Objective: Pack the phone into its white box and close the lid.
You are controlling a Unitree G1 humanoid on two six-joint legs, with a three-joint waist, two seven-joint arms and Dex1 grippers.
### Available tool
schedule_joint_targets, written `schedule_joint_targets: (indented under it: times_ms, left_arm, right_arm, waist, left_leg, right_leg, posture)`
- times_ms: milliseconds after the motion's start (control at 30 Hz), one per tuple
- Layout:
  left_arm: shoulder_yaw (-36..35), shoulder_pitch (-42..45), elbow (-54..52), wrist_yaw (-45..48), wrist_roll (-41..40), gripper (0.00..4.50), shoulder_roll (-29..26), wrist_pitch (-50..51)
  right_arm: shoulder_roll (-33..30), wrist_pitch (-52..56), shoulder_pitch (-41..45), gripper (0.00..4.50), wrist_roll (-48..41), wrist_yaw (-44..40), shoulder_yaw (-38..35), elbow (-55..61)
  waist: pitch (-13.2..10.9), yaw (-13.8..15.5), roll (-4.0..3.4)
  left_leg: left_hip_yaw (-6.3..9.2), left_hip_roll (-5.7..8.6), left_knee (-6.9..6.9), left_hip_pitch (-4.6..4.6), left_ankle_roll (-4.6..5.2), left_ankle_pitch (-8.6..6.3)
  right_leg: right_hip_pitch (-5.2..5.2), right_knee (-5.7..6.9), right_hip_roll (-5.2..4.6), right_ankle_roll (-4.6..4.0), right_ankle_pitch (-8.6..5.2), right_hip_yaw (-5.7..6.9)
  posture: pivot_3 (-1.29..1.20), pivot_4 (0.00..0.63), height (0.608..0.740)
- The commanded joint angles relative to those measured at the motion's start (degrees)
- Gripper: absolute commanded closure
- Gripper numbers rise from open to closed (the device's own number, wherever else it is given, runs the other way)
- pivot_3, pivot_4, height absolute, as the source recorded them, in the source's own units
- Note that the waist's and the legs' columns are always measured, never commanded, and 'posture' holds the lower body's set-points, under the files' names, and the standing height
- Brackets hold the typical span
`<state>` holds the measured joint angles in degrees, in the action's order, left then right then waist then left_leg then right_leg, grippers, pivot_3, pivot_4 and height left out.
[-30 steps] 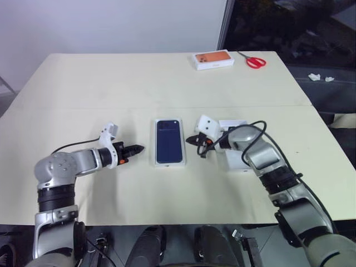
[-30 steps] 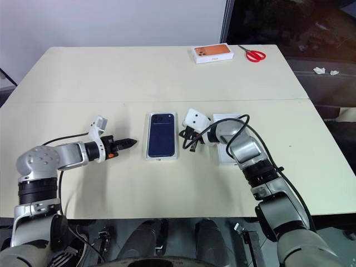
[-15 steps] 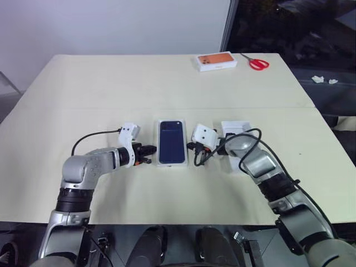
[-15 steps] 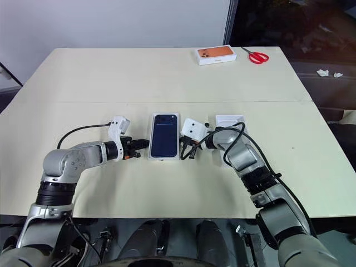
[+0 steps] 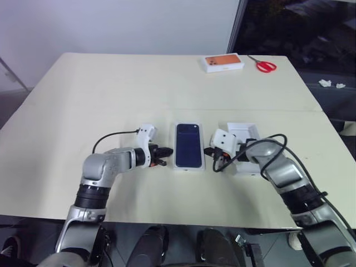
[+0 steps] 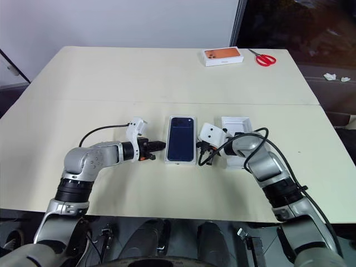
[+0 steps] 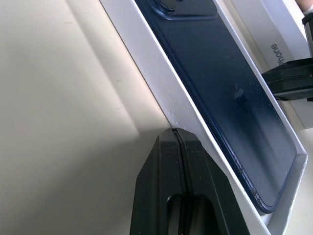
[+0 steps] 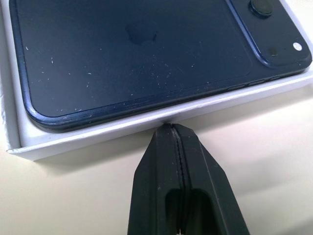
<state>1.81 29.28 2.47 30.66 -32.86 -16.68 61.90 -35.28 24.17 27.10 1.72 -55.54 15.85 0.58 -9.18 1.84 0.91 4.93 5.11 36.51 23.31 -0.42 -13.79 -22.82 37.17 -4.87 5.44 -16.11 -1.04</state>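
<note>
Phone (image 5: 188,144), slim dark navy-blue glossy slab with a square camera bump, lies back-up inside the shallow white cardboard box (image 7: 161,93) at mid-table. Left gripper (image 5: 162,163) has its two black fingers pressed together, holding nothing, tip at the box's left wall. Right gripper (image 5: 211,151) likewise has its fingers pressed together and empty, tip against the box's right wall. Shallow white cardboard lid (image 5: 245,132) lies open side up just right of the box, partly behind the right arm. Pale cream table (image 5: 111,89) carries an orange-topped box (image 5: 223,62) and red-handled scissors (image 5: 266,65) at its far edge.
</note>
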Motion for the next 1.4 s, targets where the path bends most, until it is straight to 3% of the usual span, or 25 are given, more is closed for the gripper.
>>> schedule_joint_targets:
  times_ms: [33, 500, 800, 967, 1100, 1267, 1300, 1400]
  left_arm:
    - [6.25, 1.28, 2.37, 2.73, 1.02, 4.48, 2.64, 0.5]
    - [5.36, 2.94, 4.27, 5.54, 4.01, 4.48, 2.05, -2.38]
    - [2.36, 0.76, 0.25, 9.86, 5.21, 4.48, -8.29, -6.54]
    - [0.06, -1.28, -2.18, 13.0, 4.82, 4.48, -13.52, -11.23]
    - [-5.2, -3.2, -1.63, 16.07, 4.37, 3.2, -16.83, -17.82]
    - [-7.8, -8.43, -2.99, 20.65, 4.84, 0.5, -20.64, -25.76]
    - [-8.22, -9.24, -3.77, 21.16, 4.49, 0.04, -20.9, -26.57]
    - [-9.09, -10.57, -5.52, 21.61, 4.18, 0.04, -20.75, -29.0]
  right_arm:
    - [-2.88, 1.59, -2.29, 4.5, -1.16, -0.77, -2.2, 4.15]
    - [-5.08, 0.38, -1.91, 4.5, -0.25, -0.73, -2.19, 3.66]
    - [-11.25, 1.81, 1.09, 4.5, -2.11, -4.84, -5.35, 6.33]
    - [-10.25, 9.98, 3.31, 4.5, -6.75, -4.93, -8.03, 8.15]
    - [-8.43, 19.2, 4.53, 3.23, -8.29, -0.18, -10.3, 9.25]
    - [-9.15, 37.72, 5.16, 0.59, -9.13, 5.71, -10.86, 15.71]
    - [-8.96, 42.56, 5.61, 0.58, -10.23, 6.55, -11.71, 17.1]
    - [-11.07, 50.92, 5.88, 0.58, -13.05, 6.53, -10.24, 22.45]
  waist:
    - [0.0, 0.49, 0.0]
    - [-0.01, 0.31, 0.0]
    - [-0.09, -1.1, 0.0]
    - [-0.12, -2.21, -0.01]
    - [-0.15, -2.39, 0.02]
    - [-0.19, -2.4, -0.05]
    - [-0.19, -2.34, -0.06]
    - [-0.22, -1.95, -0.06]
  left_leg:
    - [0.0, 0.0, 0.02, 0.01, -0.01, 0.01]
    - [-0.01, 0.02, 0.27, 0.03, 0.08, -0.06]
    - [-0.03, -0.05, 0.25, 0.11, 0.08, -0.06]
    - [-0.01, -0.16, 0.03, 0.1, 0.12, -0.09]
    - [-0.01, -0.17, -0.11, 0.16, 0.1, -0.07]
    - [-0.06, -0.17, -0.29, 0.17, 0.05, -0.04]
    - [-0.06, -0.16, -0.29, 0.18, 0.07, -0.05]
    - [-0.04, -0.15, -0.27, 0.23, 0.1, -0.06]
  right_leg:
    - [0.0, -0.02, 0.0, 0.0, 0.0, 0.02]
    - [0.14, -0.07, -0.06, 0.04, -0.02, 0.05]
    - [-0.03, -0.01, 0.0, 0.05, -0.02, 0.01]
    - [-0.16, 0.02, 0.08, 0.04, -0.02, -0.02]
    - [-0.31, 0.02, 0.07, 0.04, -0.02, -0.04]
    - [-0.45, 0.01, 0.04, 0.02, -0.02, -0.14]
    - [-0.46, 0.01, 0.03, 0.02, -0.02, -0.14]
    - [-0.46, 0.01, -0.03, 0.01, -0.02, -0.11]
  posture:
    - [0.0, 0.15, 0.74]
    - [0.0, 0.15, 0.74]
    - [0.0, 0.15, 0.74]
    - [0.0, 0.15, 0.74]
    - [0.0, 0.15, 0.74]
    - [0.0, 0.15, 0.74]
    - [0.0, 0.15, 0.74]
    - [0.0, 0.15, 0.74]
